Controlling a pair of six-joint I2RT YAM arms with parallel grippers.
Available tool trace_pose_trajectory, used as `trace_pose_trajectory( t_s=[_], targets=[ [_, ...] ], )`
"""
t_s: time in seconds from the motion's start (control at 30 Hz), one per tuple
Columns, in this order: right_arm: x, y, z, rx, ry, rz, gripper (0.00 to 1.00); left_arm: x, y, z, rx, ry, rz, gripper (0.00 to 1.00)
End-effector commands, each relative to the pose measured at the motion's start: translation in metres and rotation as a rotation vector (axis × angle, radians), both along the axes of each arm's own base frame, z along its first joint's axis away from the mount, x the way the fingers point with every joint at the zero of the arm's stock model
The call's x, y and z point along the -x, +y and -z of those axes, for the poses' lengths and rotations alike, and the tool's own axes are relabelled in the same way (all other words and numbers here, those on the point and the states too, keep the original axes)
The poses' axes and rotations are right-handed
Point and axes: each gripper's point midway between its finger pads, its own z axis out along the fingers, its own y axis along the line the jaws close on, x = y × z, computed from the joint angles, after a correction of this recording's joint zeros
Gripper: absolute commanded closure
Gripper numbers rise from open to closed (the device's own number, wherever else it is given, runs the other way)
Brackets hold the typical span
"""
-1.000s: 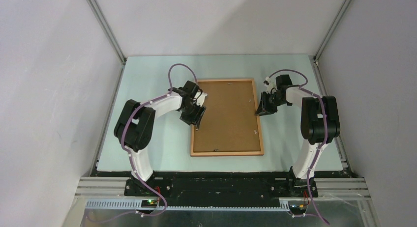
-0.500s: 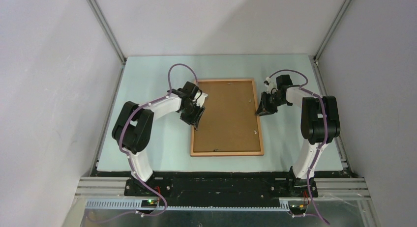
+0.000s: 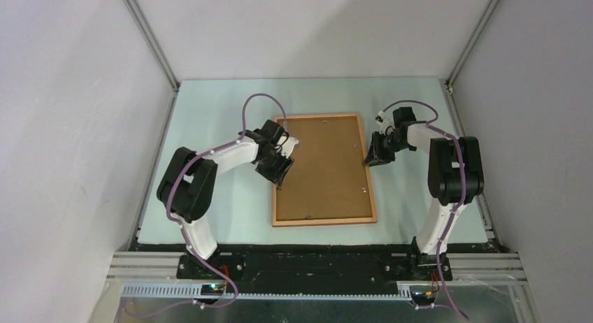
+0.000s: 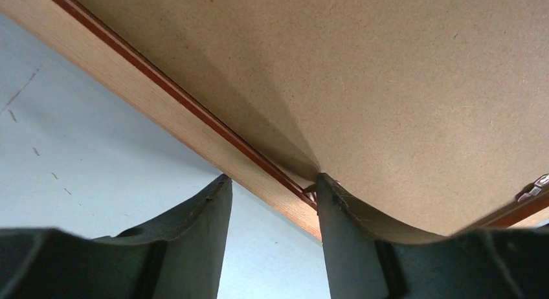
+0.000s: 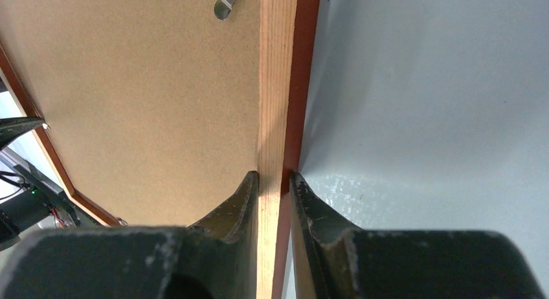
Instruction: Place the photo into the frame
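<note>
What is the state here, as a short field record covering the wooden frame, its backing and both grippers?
frame: thin orange-brown wooden picture frame, back side up on the pale green table
backing: flat brown fibreboard sitting inside the frame
photo: not in view
left gripper: open, straddling the frame's left rail
right gripper: shut on the frame's right rail

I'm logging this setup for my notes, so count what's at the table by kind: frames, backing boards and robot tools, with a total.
frame: 1
backing board: 1
tools: 2, the left tool and the right tool
Total: 4
</note>
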Motion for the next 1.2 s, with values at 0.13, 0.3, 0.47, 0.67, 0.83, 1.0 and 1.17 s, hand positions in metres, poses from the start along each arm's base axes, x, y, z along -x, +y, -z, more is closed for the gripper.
trace_pose_trajectory(
  t_s=[0.13, 0.3, 0.47, 0.67, 0.83, 1.0, 1.17],
  targets=[
    [0.003, 0.0, -0.003, -0.022, 0.003, -0.012, 1.0, 0.02, 0.011, -0.008, -0.04, 0.014, 0.069, 0.41],
    [0.003, -0.001, -0.003, -0.02, 0.005, -0.009, 1.0, 0.019, 0.013, -0.011, -0.049, 0.004, 0.071, 0.39],
    [0.003, -0.001, -0.003, -0.02, 0.004, -0.008, 1.0, 0.021, 0.016, -0.011, -0.061, 0.001, 0.08, 0.37],
    [0.003, -0.001, -0.003, -0.022, 0.004, -0.007, 1.0, 0.018, 0.015, -0.013, -0.059, -0.008, 0.08, 0.34],
    [0.004, -0.002, -0.003, -0.024, 0.006, -0.007, 1.0, 0.008, 0.014, -0.022, -0.066, -0.045, 0.071, 0.28],
    [0.003, -0.002, -0.007, -0.038, -0.001, -0.009, 0.99, -0.01, 0.014, -0.035, -0.068, -0.102, 0.042, 0.2],
    [0.004, -0.003, -0.015, -0.066, -0.013, -0.013, 0.86, -0.036, 0.012, -0.051, -0.041, -0.147, -0.042, 0.18]
  ],
)
